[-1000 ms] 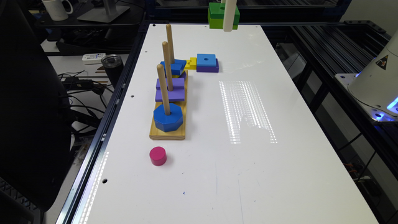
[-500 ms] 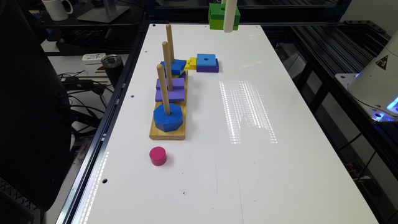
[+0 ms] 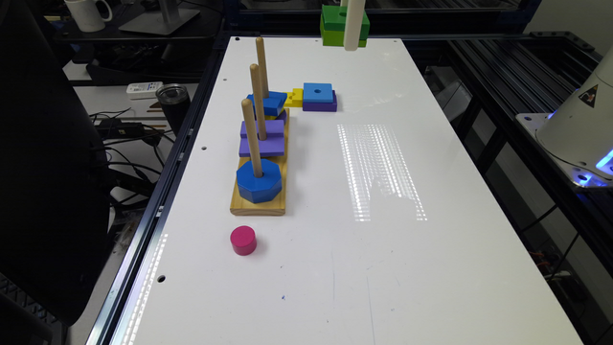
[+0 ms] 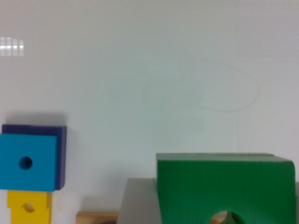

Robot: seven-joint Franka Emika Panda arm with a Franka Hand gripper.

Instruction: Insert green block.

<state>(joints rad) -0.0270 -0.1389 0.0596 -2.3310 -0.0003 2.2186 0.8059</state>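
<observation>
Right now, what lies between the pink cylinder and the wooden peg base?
Nothing: in the exterior view, bare white table separates the pink cylinder from the wooden peg base.

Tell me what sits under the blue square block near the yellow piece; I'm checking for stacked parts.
Under the blue square block lies a purple square block, its edge showing on the table. Its top face and any centre hole are covered.

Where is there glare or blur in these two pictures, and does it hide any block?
Exterior view: a striped patch of glare lies on the white table, clear of every block; the picture is sharp. Wrist view: soft focus, a small glare spot on the table, and the green block looms close, cropped by the frame edge.
</observation>
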